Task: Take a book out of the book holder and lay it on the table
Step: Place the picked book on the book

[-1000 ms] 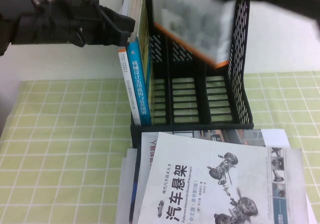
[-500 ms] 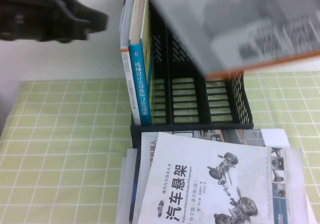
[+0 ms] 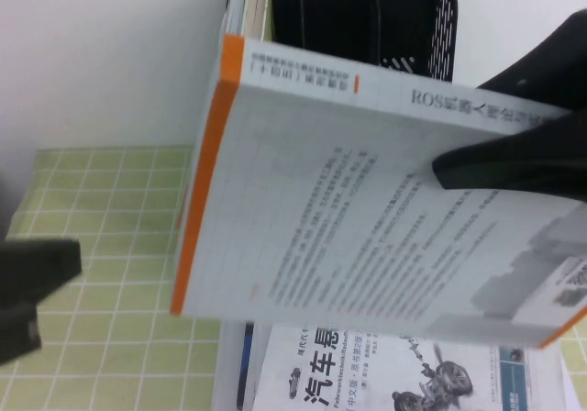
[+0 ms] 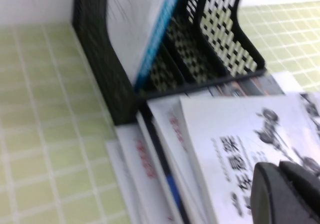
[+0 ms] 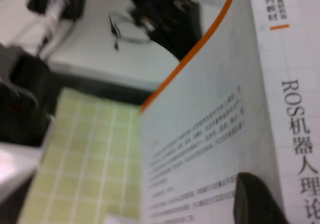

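Observation:
My right gripper (image 3: 456, 167) is shut on the book (image 3: 367, 218), a large white paperback with an orange spine edge and a black "ROS" title. It holds the book in the air, close under the high camera, tilted nearly flat in front of the book holder (image 3: 413, 16). One dark finger (image 5: 256, 200) presses on the book's cover (image 5: 210, 124) in the right wrist view. The other finger is hidden behind the book. My left gripper (image 3: 32, 292) hangs at the left over the table (image 3: 110, 209), shut and empty, also seen in the left wrist view (image 4: 285, 196).
The holder's (image 4: 100, 74) left slot keeps a blue-spined book (image 4: 160, 34) and others. A stack of books lies on the cloth in front of it, topped by the white car suspension book (image 4: 240, 129), which the left gripper hovers to the left of. The wall stands behind the holder.
The book has come away from the holder toward the camera and turned flatter, now filling the middle of the view. My left arm has moved from the upper left to the lower left of the view.

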`<state>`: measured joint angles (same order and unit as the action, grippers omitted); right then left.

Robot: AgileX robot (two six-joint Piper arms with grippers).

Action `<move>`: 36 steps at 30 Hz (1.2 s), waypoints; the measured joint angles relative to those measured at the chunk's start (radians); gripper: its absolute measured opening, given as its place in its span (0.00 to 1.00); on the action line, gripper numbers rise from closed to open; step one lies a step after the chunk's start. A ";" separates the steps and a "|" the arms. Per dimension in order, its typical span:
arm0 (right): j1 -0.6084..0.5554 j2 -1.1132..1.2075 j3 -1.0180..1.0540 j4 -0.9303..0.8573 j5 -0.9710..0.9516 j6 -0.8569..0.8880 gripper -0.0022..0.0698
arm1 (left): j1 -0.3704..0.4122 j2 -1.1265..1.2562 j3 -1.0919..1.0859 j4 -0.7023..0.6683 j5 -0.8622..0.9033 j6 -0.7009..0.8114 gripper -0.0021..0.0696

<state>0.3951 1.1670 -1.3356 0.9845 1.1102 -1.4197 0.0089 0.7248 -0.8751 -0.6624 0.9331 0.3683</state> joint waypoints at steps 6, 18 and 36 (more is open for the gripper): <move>0.197 0.055 0.000 -0.492 -0.216 0.170 0.26 | 0.000 -0.107 0.243 -0.148 -0.059 -0.007 0.03; 0.571 0.122 0.198 -1.522 -0.509 0.906 0.26 | 0.000 -0.113 0.349 -0.296 -0.115 0.051 0.03; 0.597 0.142 0.650 -1.719 -0.926 1.809 0.26 | -0.065 -0.113 0.349 -0.289 -0.140 0.076 0.03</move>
<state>0.9921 1.3086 -0.6852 -0.7344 0.1839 0.3896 -0.0557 0.6118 -0.5263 -0.9515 0.7929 0.4447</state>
